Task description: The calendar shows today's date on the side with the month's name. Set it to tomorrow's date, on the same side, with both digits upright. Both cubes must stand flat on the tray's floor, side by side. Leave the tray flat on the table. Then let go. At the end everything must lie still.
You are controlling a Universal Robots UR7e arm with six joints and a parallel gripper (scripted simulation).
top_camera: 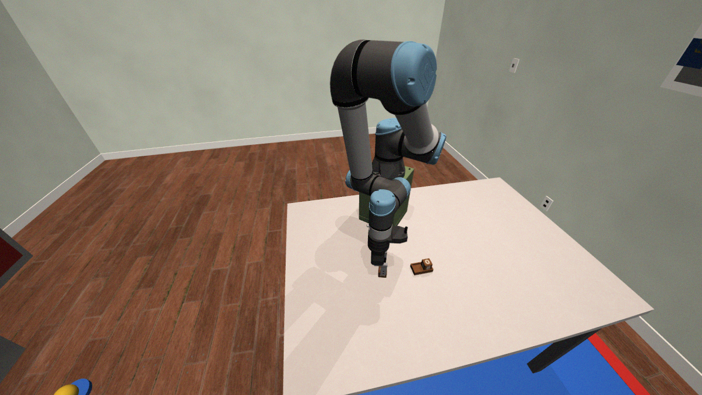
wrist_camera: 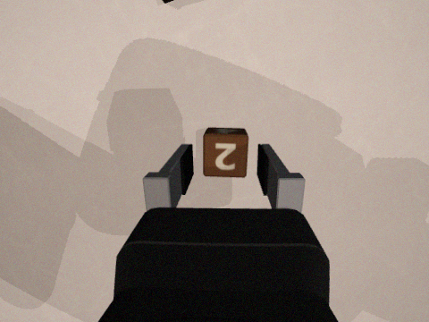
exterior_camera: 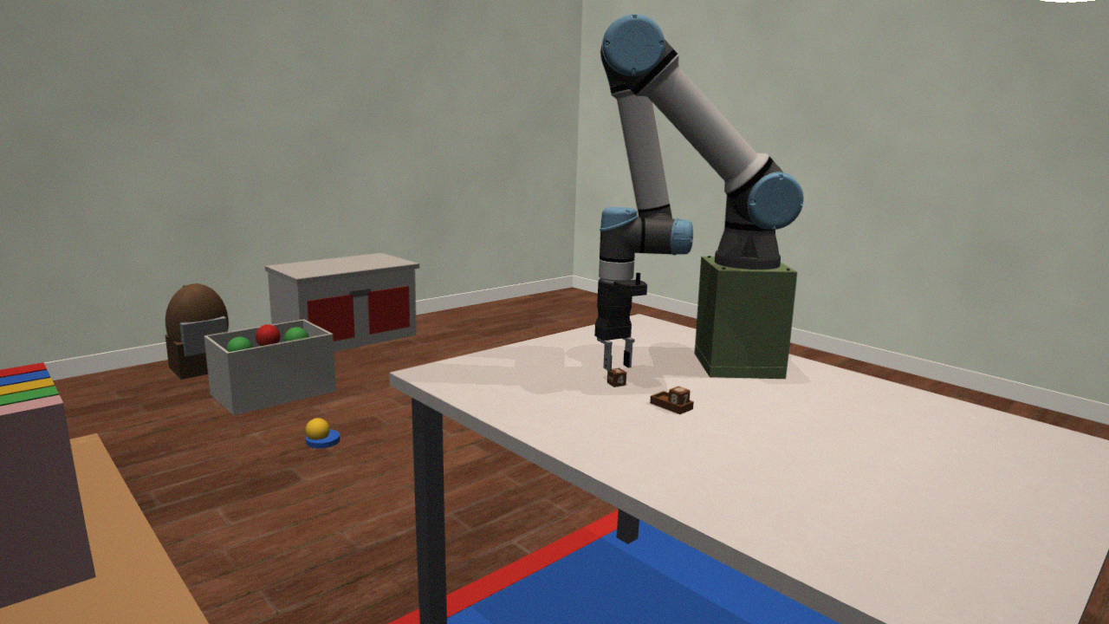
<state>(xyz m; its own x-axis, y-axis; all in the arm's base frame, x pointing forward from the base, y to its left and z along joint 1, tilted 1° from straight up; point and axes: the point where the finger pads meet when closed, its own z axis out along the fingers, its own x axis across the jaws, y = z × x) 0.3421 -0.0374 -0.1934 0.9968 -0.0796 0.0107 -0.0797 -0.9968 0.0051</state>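
Observation:
My gripper [top_camera: 383,266] [exterior_camera: 618,366] [wrist_camera: 224,159] is open, pointing down above the loose brown cube [exterior_camera: 616,379] [wrist_camera: 225,154], nothing held. In the wrist view the cube appears between the fingertips, a 2 on its top face reading upside down. In the exterior view one side seems to show a 4. In the top view the near finger largely hides it. The brown tray [top_camera: 417,268] [exterior_camera: 665,404] lies flat on the table to the right, with the other cube [top_camera: 426,263] [exterior_camera: 679,395] in its right part. That cube shows 8 and 7 on two sides in the exterior view.
The pale table [top_camera: 481,275] [exterior_camera: 852,434] carries the cube and tray. The arm's green pedestal [exterior_camera: 744,321] stands behind them. A dark corner of something, perhaps the tray, enters the wrist view at the top edge. The arm casts wide shadows around the loose cube.

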